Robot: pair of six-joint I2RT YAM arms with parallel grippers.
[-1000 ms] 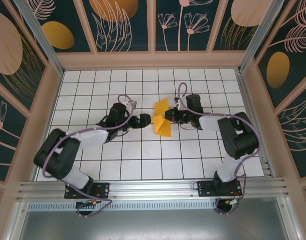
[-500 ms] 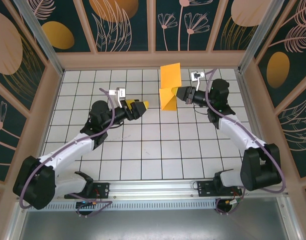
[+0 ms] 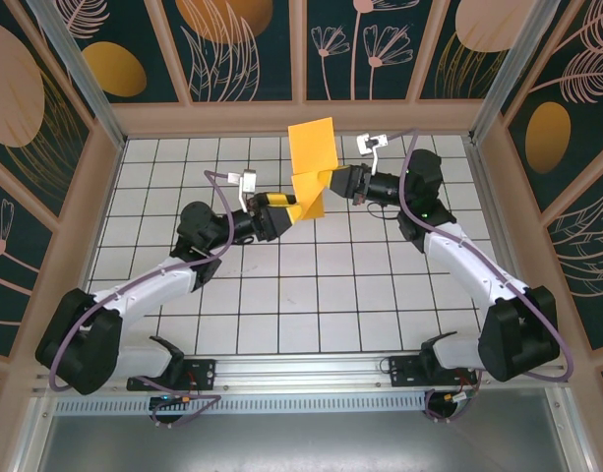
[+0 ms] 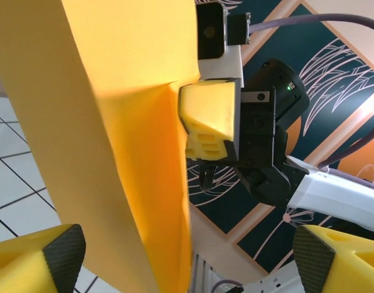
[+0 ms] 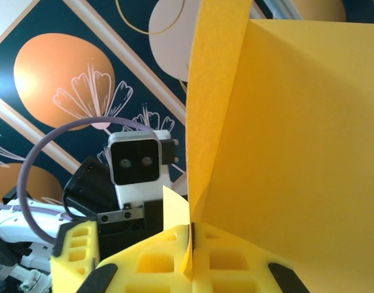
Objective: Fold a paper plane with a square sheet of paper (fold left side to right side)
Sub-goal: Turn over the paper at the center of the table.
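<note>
Aloft, the right tool (image 3: 331,184) pinches the square sheet of paper (image 3: 313,149); the left tool (image 3: 282,211) gapes open beside it.

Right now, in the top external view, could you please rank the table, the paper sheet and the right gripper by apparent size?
1. table
2. paper sheet, held up nearer the camera, so enlarged
3. right gripper

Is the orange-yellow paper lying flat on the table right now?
No, the sheet of paper is held upright above the table, pinched at its edge by the right tool.
</note>
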